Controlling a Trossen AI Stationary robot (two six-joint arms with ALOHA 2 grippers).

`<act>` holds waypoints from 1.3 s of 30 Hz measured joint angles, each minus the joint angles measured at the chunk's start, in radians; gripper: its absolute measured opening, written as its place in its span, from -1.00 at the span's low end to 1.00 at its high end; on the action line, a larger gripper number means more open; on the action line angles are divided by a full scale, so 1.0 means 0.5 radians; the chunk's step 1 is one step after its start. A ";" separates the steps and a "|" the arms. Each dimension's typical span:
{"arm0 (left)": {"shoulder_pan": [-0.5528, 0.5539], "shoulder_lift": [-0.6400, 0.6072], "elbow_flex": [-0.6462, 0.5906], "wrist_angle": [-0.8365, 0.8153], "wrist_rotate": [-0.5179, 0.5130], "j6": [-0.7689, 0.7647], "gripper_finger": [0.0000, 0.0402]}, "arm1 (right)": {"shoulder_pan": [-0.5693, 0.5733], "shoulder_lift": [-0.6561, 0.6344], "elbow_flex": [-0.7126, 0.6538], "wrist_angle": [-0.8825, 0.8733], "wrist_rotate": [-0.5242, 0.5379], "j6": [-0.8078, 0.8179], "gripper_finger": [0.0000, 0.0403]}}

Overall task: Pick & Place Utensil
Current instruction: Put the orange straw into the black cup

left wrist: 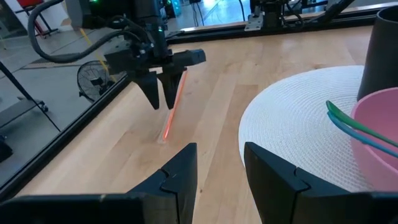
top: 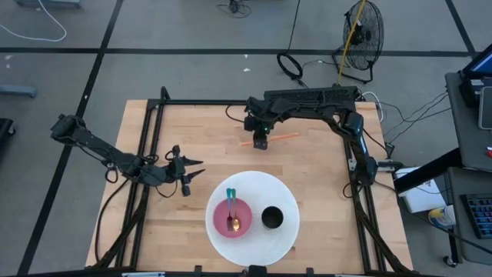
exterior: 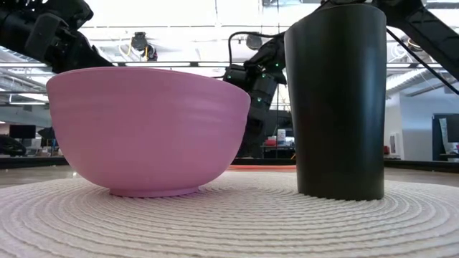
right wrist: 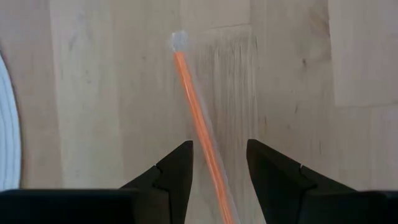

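Utensil (right wrist: 199,118) between right fingers (right wrist: 176,167)

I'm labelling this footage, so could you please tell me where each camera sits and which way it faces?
High view: overhead, looking straight down on the table, both arms, mat, bowl, cup.
Low view: at table height, level across the mat to bowl and cup; arms behind.
Left wrist view: on the left arm, past its open left gripper toward the right arm and orange utensil.
Right wrist view: looking down; open right gripper astride the utensil.
Both wrist views share that utensil.
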 joint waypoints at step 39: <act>-0.002 0.000 0.000 -0.018 0.051 -0.061 -0.32 | 0.101 0.083 -0.002 -0.076 0.364 0.493 -0.47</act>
